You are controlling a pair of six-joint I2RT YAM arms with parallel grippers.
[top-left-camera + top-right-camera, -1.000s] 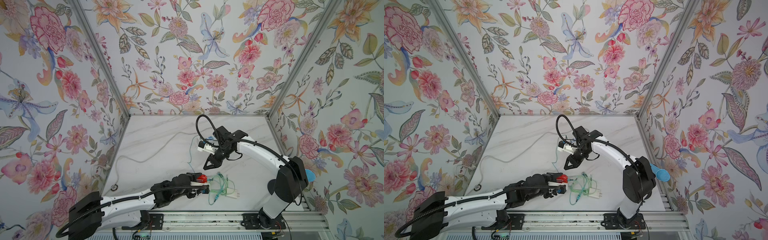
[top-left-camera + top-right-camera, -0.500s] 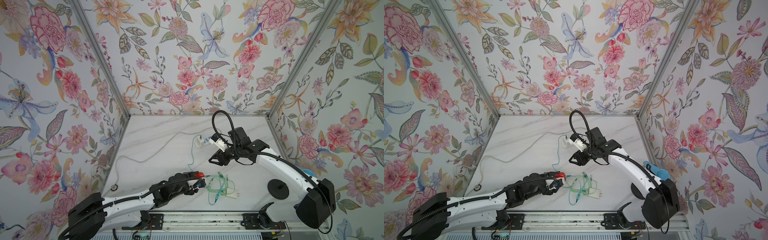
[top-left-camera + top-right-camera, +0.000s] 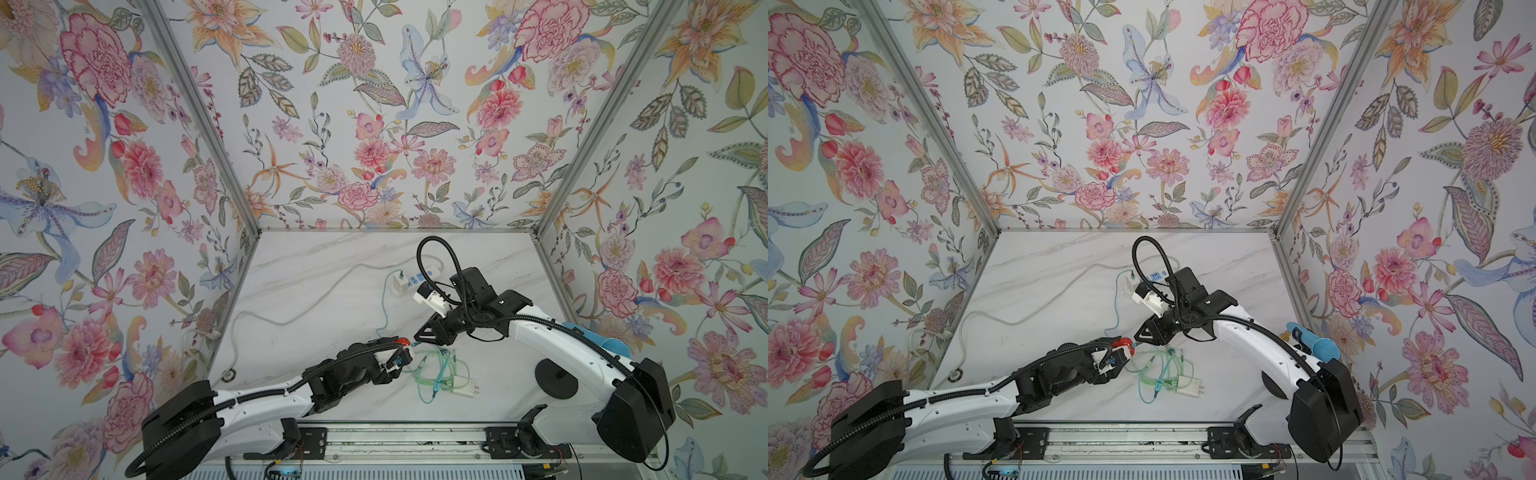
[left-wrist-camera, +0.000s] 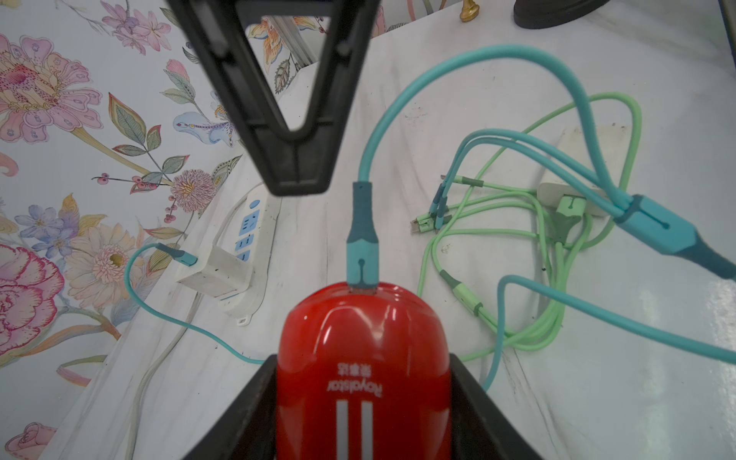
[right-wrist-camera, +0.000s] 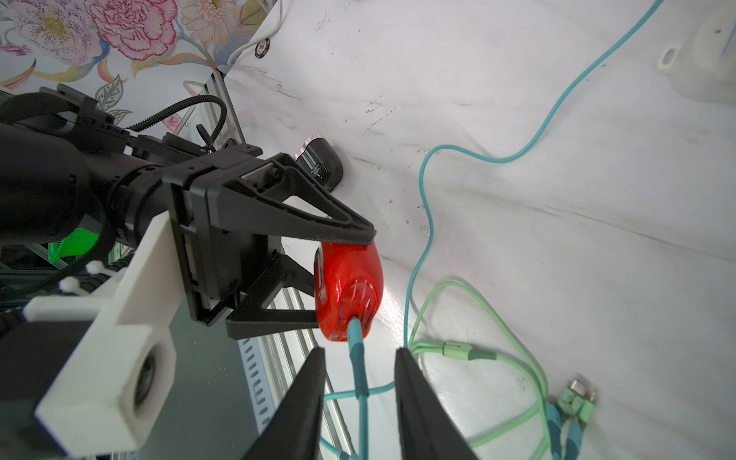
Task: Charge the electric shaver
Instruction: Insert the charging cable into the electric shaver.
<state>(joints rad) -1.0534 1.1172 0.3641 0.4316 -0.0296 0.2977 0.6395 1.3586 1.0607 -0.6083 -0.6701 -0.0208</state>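
The red electric shaver [image 4: 364,358] is held a little above the table, with my left gripper [image 3: 395,352] shut on its body. A teal cable plug [image 4: 361,247] sits in the shaver's end [image 5: 346,286]. That teal cable runs back to a white charger block [image 4: 215,267] plugged into the power strip [image 3: 428,274]. My right gripper [image 5: 360,352] is open, its jaws on either side of the teal plug [image 5: 355,342] with a gap on each side. Both top views show its tip right at the shaver's end [image 3: 1122,342].
A tangle of green cables [image 3: 440,374] with a white adapter [image 3: 467,390] lies just right of the shaver. A black round base [image 3: 556,378] stands at the front right, and a blue cylinder with a mesh-like end is by the right wall. A black cap [image 5: 322,163] lies behind my left gripper.
My right arm's elbow has swung out to the right while its gripper stayed at the shaver's end. The left gripper has kept its hold on the shaver, barely moving.
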